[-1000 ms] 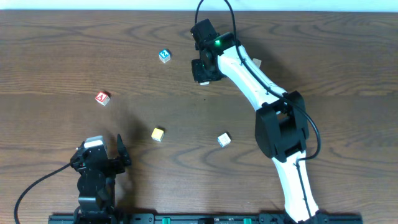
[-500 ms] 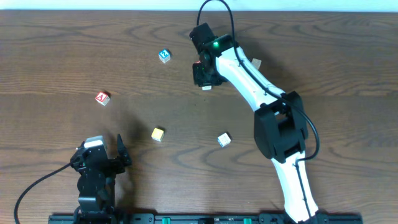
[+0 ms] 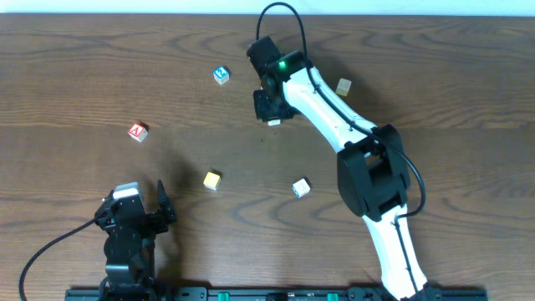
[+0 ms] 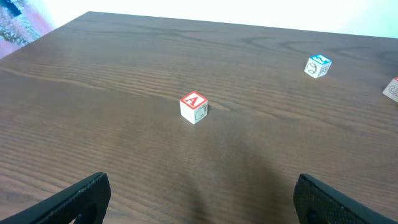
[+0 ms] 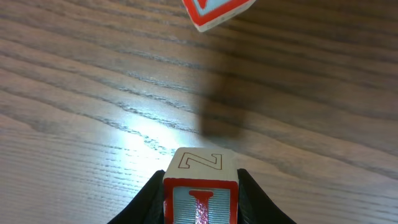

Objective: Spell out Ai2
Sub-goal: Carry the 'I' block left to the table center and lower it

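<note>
My right gripper [image 3: 269, 107] is at the far middle of the table, shut on a red-framed block [image 5: 200, 186]. The block shows a red I on its near face and an outlined Z on top, and is held just above the wood. The red A block [image 3: 138, 131] sits at the left; it also shows in the left wrist view [image 4: 193, 107]. A blue block [image 3: 221, 75] lies left of the right gripper, also in the left wrist view [image 4: 318, 65]. My left gripper [image 3: 140, 213] is open and empty near the front edge.
A yellow block [image 3: 212, 180], a white block [image 3: 301, 187] and a beige block [image 3: 343, 85] lie on the wood. A red-edged block [image 5: 217, 9] is cut off at the top of the right wrist view. A pale block [image 4: 392, 89] shows at the left wrist view's right edge.
My right gripper has moved a little nearer with the I block in it, uncovering the beige block behind the arm. The left arm has not moved.
</note>
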Motion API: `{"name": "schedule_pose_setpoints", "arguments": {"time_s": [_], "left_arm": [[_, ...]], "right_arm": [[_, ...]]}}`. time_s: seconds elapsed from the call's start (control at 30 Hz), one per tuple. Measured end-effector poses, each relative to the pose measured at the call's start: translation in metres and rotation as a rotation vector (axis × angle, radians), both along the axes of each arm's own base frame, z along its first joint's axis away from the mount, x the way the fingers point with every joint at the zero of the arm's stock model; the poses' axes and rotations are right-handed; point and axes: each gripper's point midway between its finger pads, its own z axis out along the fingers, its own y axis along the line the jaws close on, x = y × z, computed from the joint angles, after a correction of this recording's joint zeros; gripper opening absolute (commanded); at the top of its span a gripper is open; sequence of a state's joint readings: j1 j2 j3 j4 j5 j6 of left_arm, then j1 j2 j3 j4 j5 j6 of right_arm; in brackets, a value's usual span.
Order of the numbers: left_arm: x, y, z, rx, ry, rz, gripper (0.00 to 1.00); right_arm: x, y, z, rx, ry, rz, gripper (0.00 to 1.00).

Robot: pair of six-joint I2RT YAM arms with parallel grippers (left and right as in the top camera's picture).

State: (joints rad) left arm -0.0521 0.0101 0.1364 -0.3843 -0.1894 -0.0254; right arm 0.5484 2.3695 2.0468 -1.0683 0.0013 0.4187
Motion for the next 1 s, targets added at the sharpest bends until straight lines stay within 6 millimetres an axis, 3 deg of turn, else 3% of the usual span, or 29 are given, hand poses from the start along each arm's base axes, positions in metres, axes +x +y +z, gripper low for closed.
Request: {"name": "schedule_pose_setpoints", "arguments": {"time_s": [0.13, 0.23, 0.5, 1.0], "left_arm": [[0.0, 0.0, 0.0, 0.0, 0.0, 0.0, 0.95], [0.0, 0.0, 0.0, 0.0, 0.0, 0.0, 0.95], [0.0, 0.0, 0.0, 0.0, 0.0, 0.0, 0.95], [0.0, 0.0, 0.0, 0.0, 0.0, 0.0, 0.95]], "right_arm": [[-0.014, -0.005, -0.023, -0.019, 0.042, -0.015, 0.01], [-0.011, -0.002, -0.023, 0.012, 0.0, -0.018, 0.02], [-0.031, 0.003, -0.023, 0.013, 0.005, 0.012, 0.01], [-0.029, -0.004, -0.023, -0.017, -0.013, -0.092, 0.01]]}}
